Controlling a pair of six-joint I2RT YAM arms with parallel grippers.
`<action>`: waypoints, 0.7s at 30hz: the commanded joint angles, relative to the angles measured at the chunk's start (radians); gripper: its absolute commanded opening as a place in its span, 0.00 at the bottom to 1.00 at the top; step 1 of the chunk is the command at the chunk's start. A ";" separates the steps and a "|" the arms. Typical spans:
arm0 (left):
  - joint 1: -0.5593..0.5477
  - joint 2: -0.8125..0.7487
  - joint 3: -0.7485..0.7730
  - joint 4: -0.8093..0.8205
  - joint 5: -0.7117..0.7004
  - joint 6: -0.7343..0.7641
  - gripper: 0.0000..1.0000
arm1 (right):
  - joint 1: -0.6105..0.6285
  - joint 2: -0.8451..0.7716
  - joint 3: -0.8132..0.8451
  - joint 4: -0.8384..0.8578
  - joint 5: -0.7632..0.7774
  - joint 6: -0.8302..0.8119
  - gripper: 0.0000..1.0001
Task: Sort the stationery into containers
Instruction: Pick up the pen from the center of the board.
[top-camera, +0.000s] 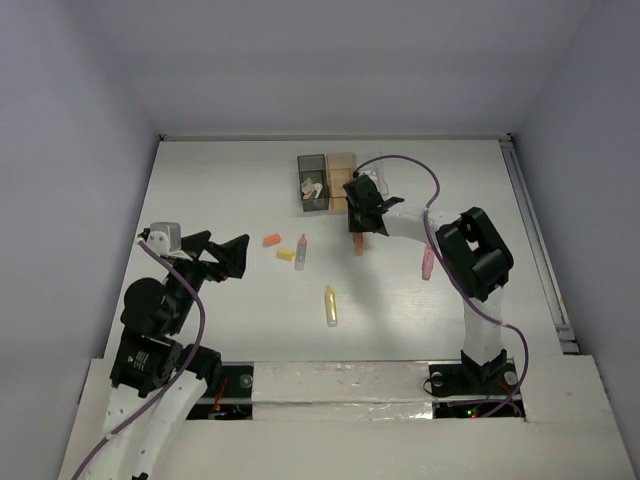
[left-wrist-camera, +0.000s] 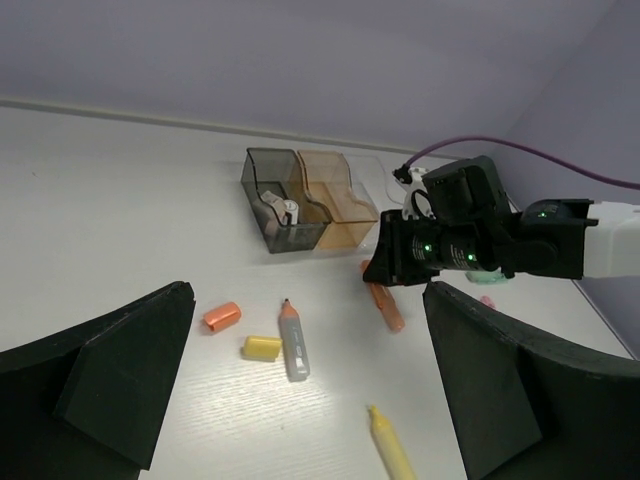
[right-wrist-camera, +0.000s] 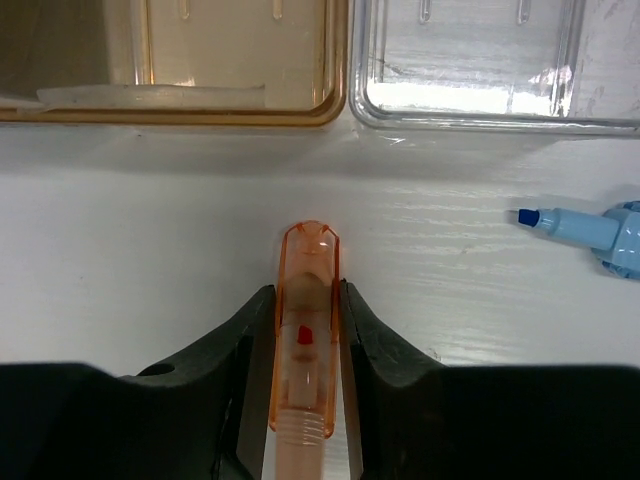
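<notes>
An orange marker (right-wrist-camera: 308, 330) lies on the white table just in front of the containers, and my right gripper (right-wrist-camera: 308, 296) is shut on its see-through orange end, both fingers touching its sides. From above, the right gripper (top-camera: 360, 222) stands over that marker (top-camera: 358, 246). The containers are a dark grey bin (top-camera: 314, 183) with a few small pieces inside, an orange bin (top-camera: 341, 168) and a clear bin (right-wrist-camera: 470, 108). My left gripper (top-camera: 225, 256) hovers open at the left with nothing between its fingers. Loose stationery in front of it: an orange piece (left-wrist-camera: 221, 316), a yellow piece (left-wrist-camera: 261, 347), a grey marker (left-wrist-camera: 293, 340) and a yellow marker (left-wrist-camera: 392, 448).
A pink marker (top-camera: 428, 262) lies beside the right arm. A blue marker (right-wrist-camera: 585, 228) lies to the right of the held marker, near the clear bin. The right arm's purple cable (top-camera: 420, 180) loops above the bins.
</notes>
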 joint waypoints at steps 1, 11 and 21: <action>-0.004 0.039 -0.004 0.053 0.050 -0.050 0.99 | 0.011 -0.019 -0.016 -0.011 0.020 0.021 0.06; -0.004 0.139 -0.066 0.225 0.343 -0.161 0.94 | 0.022 -0.384 -0.207 0.175 -0.095 0.049 0.01; -0.055 0.211 -0.227 0.470 0.377 -0.320 0.38 | 0.100 -0.602 -0.258 0.366 -0.287 0.121 0.02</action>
